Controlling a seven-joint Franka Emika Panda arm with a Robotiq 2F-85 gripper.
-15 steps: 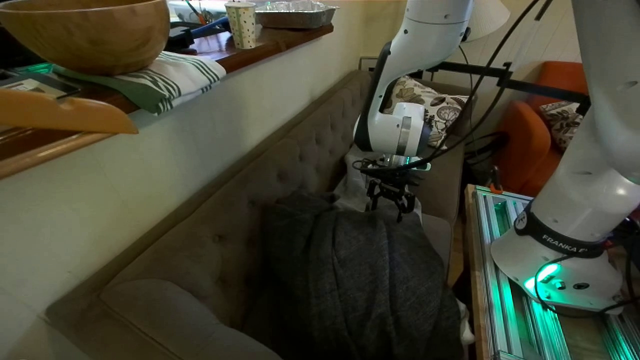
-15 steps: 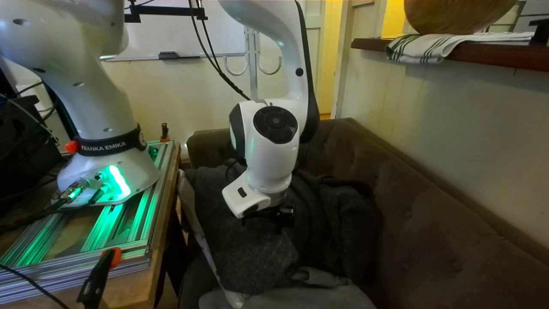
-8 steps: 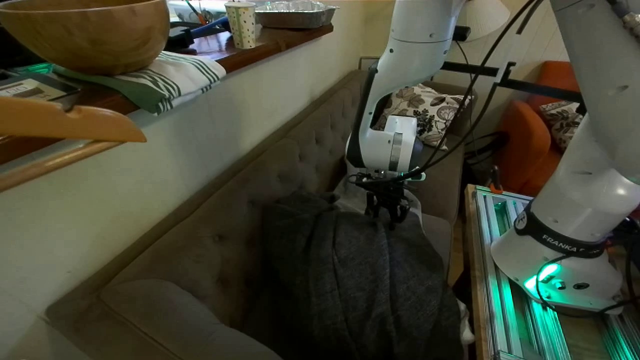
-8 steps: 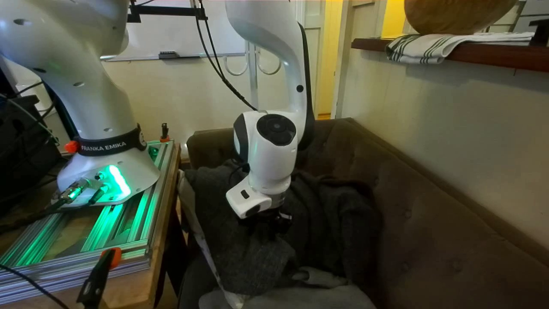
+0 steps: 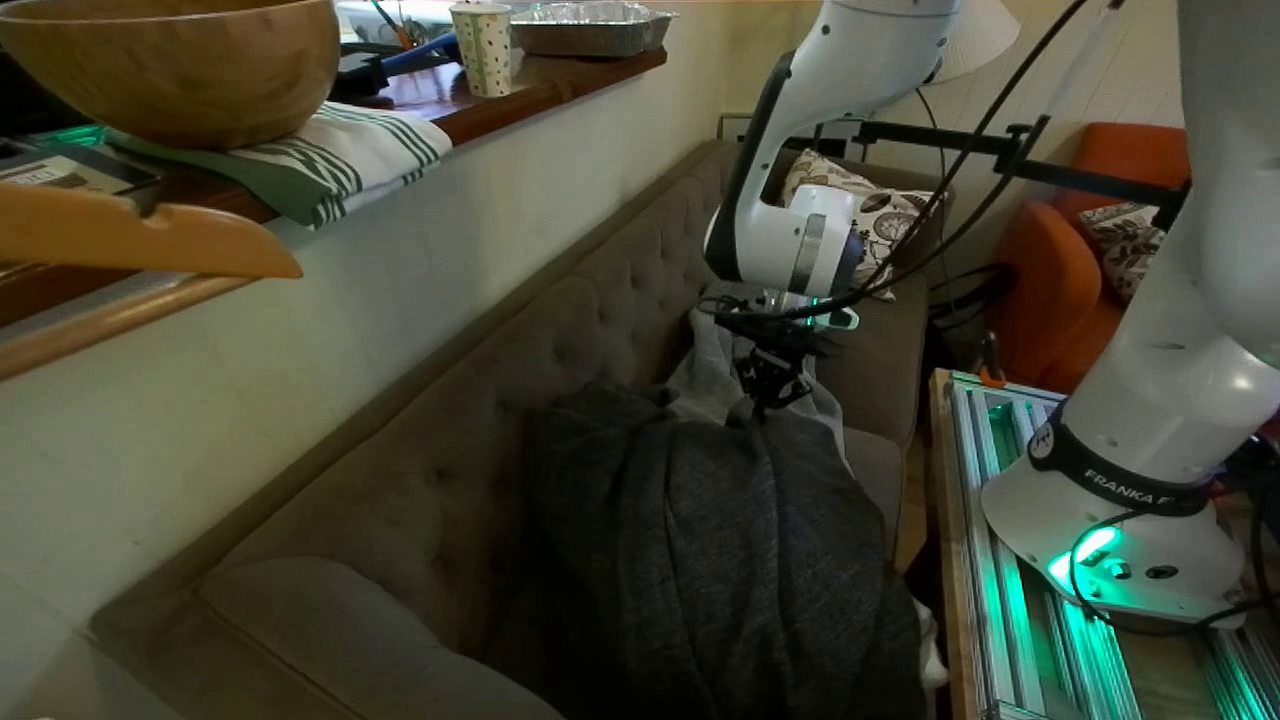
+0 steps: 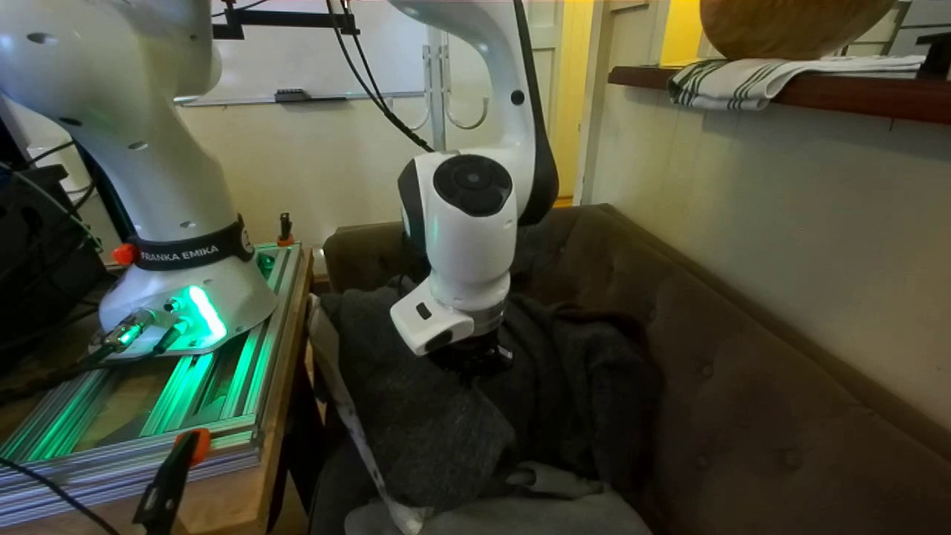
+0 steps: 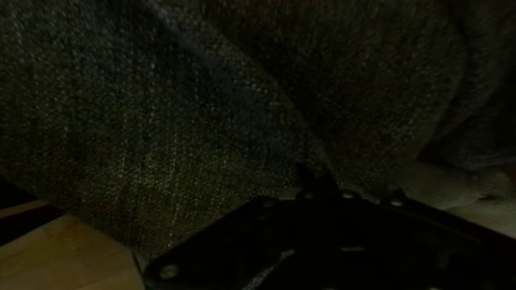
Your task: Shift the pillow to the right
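Observation:
The pillow (image 6: 431, 431) lies on the couch in both exterior views, its upper face dark grey, with a pale edge on the side towards the robot's table. A dark grey blanket (image 6: 594, 394) bunches against it, and the border between the two is hard to make out. Above them is my gripper (image 5: 765, 407), jaws brought together on a pinch of dark grey fabric. In the wrist view, folds run together at the fingertips (image 7: 306, 177); whether the pinched fabric is pillow cover or blanket I cannot tell. The fingertips are hidden in an exterior view (image 6: 479, 364).
The tufted couch backrest (image 5: 570, 340) runs along the wall. A light grey cloth (image 5: 705, 350) lies beyond the pillow, and a floral cushion (image 5: 895, 215) sits at the couch's far end. The robot's table (image 5: 965, 520) borders the couch. Above is a shelf with a wooden bowl (image 5: 170, 80).
The open gripper went down onto the grey fabric, then its jaws came together and it rose again. A little fabric now peaks beneath the fingertips; the pillow otherwise lies where it was.

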